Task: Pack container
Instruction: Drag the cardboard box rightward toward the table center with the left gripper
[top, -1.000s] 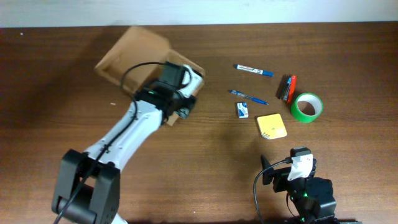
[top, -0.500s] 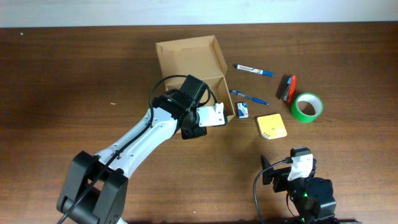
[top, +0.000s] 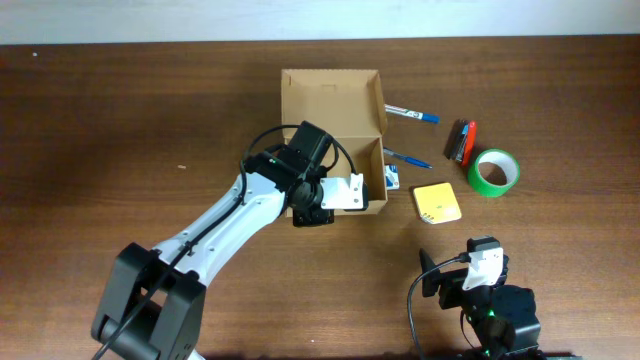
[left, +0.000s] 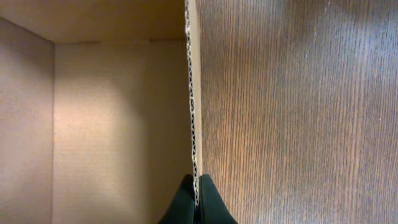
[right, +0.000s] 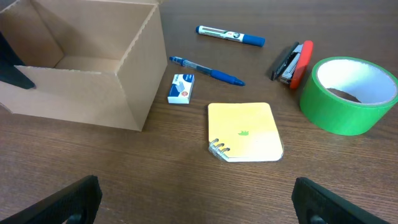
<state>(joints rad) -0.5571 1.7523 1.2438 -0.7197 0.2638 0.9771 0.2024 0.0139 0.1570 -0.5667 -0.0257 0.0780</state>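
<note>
The container (top: 331, 97), a tan cardboard box, stands open at the table's middle with its lid flap raised toward the far side. My left gripper (top: 350, 193) is shut on the box's near wall. In the left wrist view its black fingertips (left: 197, 200) pinch the corrugated wall edge (left: 193, 93), box interior to the left, table to the right. My right gripper (right: 199, 202) stands wide open near the front edge at the right, holding nothing, its arm (top: 485, 285) low in the overhead view. The container (right: 81, 93) lies to its left and farther back.
Right of the box lie a blue marker (top: 410, 113), a blue pen (top: 405, 157), a small white-blue packet (top: 390, 178) touching the box side, a yellow spiral notepad (top: 437, 202), a red-black stapler (top: 462, 141) and a green tape roll (top: 493, 172).
My left arm has dragged the box from the back left to the table's middle and turned it square, open side up, beside the pens. The right arm has not moved.
</note>
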